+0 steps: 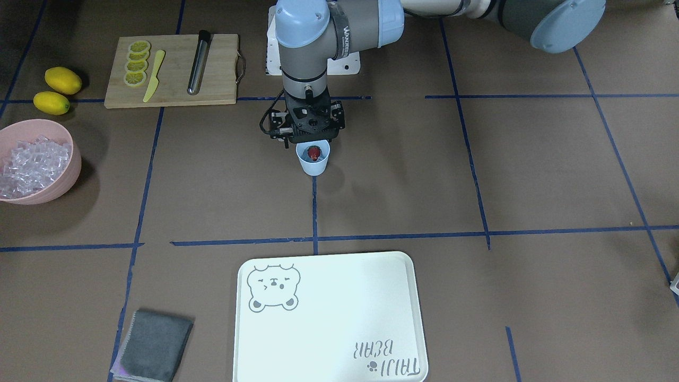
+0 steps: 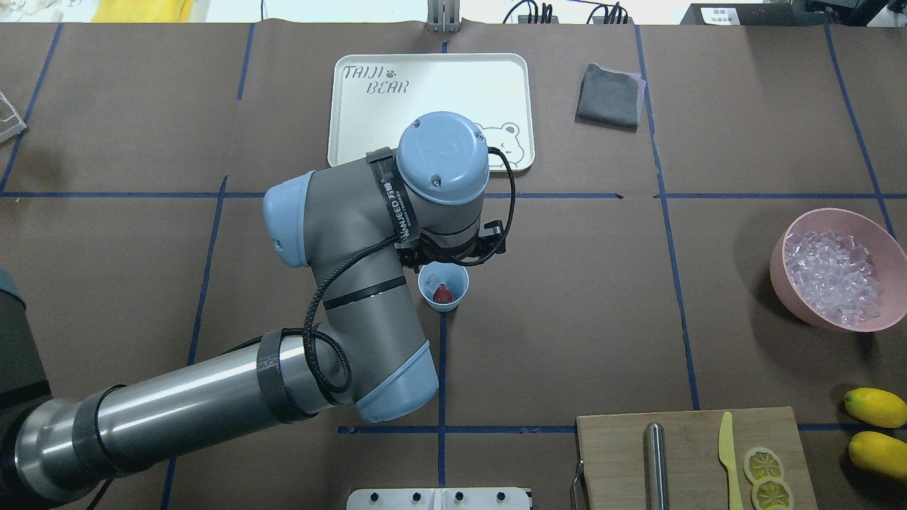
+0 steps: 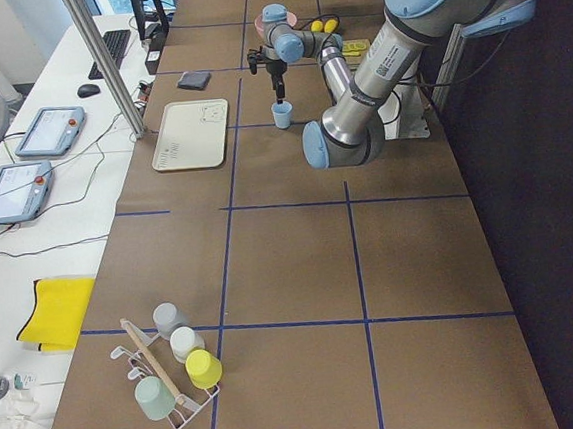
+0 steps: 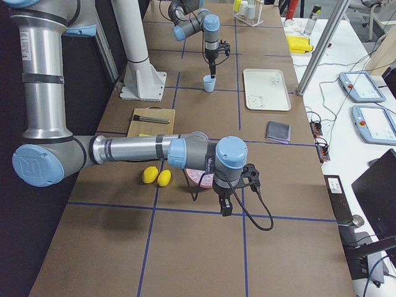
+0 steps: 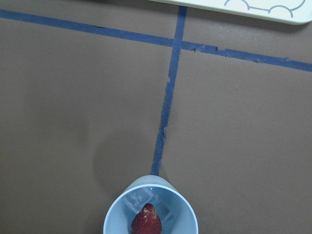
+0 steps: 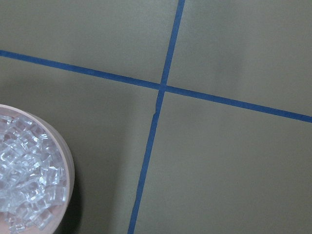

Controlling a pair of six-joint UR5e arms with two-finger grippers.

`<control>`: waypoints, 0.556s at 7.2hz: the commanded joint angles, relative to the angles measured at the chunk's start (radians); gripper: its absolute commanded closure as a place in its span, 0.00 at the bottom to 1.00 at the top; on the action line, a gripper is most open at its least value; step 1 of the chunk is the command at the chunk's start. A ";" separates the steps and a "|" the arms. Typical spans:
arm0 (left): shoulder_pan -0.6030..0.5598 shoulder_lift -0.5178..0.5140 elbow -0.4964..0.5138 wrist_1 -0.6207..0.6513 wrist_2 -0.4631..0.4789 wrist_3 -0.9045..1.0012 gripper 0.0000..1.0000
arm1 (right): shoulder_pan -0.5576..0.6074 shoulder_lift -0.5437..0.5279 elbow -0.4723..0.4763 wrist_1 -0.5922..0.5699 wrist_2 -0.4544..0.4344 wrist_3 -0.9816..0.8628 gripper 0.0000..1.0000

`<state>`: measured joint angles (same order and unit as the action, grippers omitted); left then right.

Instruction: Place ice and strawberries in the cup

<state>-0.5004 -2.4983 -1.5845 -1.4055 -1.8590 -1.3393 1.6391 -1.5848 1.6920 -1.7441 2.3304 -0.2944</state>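
Fingers of left gripper hang just over cup, spread hidden; strawberry and ice sit inside. Brown table, blue tape grid. Right gripper fingers: can't tell. Cup's lower part cut off in left wrist view.

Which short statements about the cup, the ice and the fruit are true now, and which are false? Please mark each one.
1. The strawberry lies inside the light blue cup. True.
2. The cup holds no ice. False: clear ice cubes lie under the strawberry.
3. The pink bowl is empty. False: it is full of ice cubes.
4. Two whole lemons lie beside the cutting board. True.
5. The cup stands on the white tray. False: it stands on the table, apart from the tray.
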 commanded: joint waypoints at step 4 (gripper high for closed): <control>-0.318 0.396 -0.356 0.146 -0.251 0.612 0.00 | 0.014 -0.032 0.000 0.014 0.001 0.000 0.00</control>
<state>-0.7230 -2.1796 -1.8872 -1.2949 -2.0509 -0.8869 1.6529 -1.6150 1.6921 -1.7354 2.3306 -0.2952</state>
